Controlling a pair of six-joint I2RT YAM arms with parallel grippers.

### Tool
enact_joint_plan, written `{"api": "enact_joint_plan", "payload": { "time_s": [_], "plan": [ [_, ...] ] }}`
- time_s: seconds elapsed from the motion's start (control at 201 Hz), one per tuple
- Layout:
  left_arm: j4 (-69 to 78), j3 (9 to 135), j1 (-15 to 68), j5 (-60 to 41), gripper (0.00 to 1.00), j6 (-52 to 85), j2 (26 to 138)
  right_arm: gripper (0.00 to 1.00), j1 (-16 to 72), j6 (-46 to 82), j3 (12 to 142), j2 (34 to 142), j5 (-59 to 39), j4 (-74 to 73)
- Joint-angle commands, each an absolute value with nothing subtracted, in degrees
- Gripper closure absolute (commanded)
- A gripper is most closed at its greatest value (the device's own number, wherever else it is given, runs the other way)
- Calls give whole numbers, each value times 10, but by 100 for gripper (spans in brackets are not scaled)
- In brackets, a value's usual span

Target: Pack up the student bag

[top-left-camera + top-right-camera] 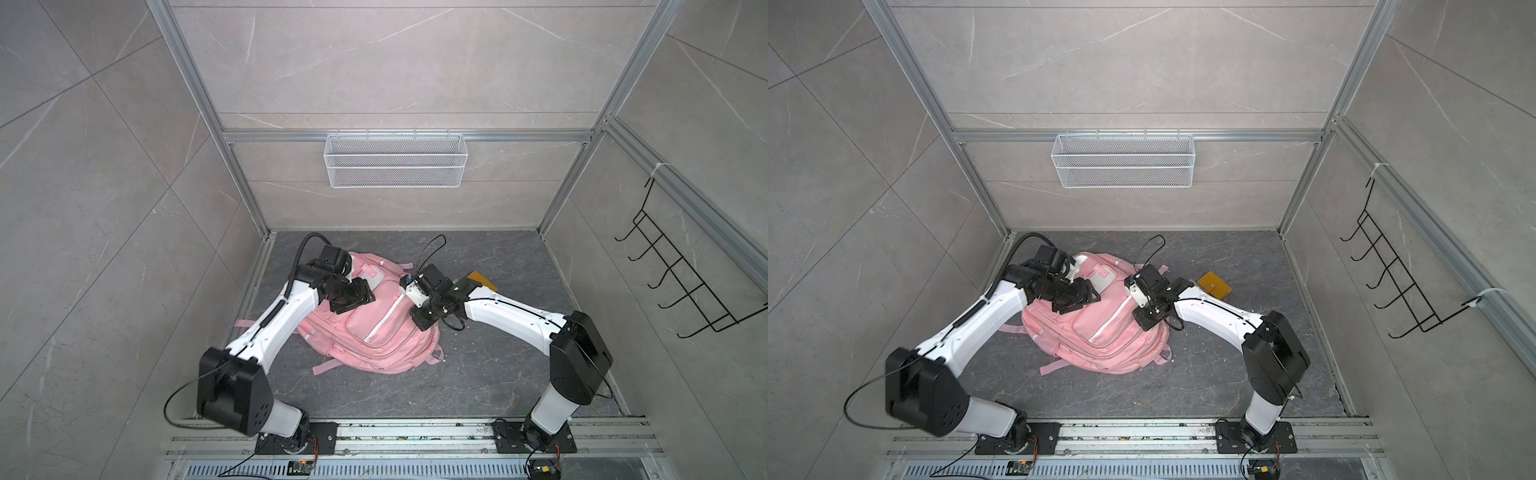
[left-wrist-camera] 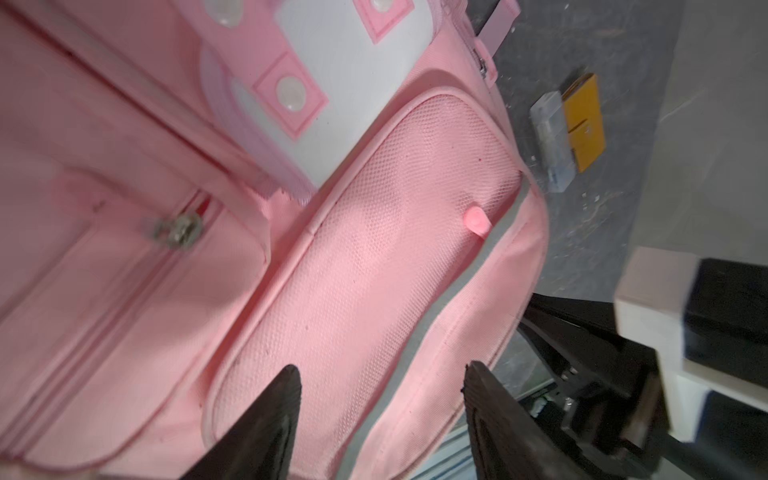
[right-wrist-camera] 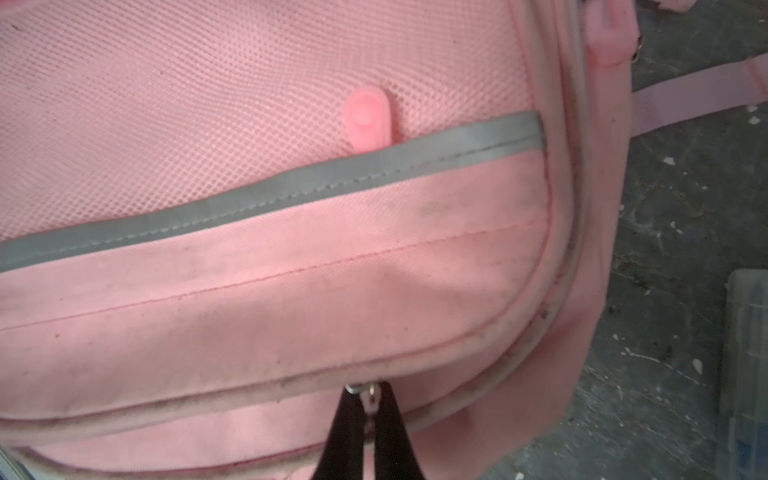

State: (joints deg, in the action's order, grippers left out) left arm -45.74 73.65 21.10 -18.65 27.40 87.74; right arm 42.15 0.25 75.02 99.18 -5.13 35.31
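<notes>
The student bag [image 1: 374, 332] [image 1: 1100, 340] is a pink backpack lying flat on the dark floor, front face up. Its white patch [image 2: 353, 83] and mesh pocket [image 2: 365, 270] fill the left wrist view. My left gripper [image 1: 365, 297] [image 2: 382, 370] hovers open over the mesh pocket with nothing between its fingers. My right gripper [image 1: 420, 321] [image 3: 370, 392] is at the bag's right side. It is shut on a pink zip pull [image 3: 371, 405] beside a metal slider [image 3: 358, 388] on a curved zip. A second pink pull tab [image 3: 368, 120] lies by the grey stripe [image 3: 270, 187].
A yellow flat item [image 1: 482, 280] [image 2: 584, 124] and a clear plastic box [image 2: 552, 141] [image 3: 748, 353] lie on the floor right of the bag. A white wire basket [image 1: 395, 160] hangs on the back wall. A black hook rack [image 1: 685, 282] is on the right wall.
</notes>
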Motion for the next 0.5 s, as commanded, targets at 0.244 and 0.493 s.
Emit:
{"api": "enact_joint_plan", "payload": {
  "time_s": [0.244, 0.493],
  "plan": [
    [-477, 776, 209, -179, 36, 146, 983, 100, 412, -13, 751, 1010, -58, 326],
    [-446, 735, 215, -192, 40, 146, 992, 100, 410, -26, 765, 1025, -58, 339]
  ]
}}
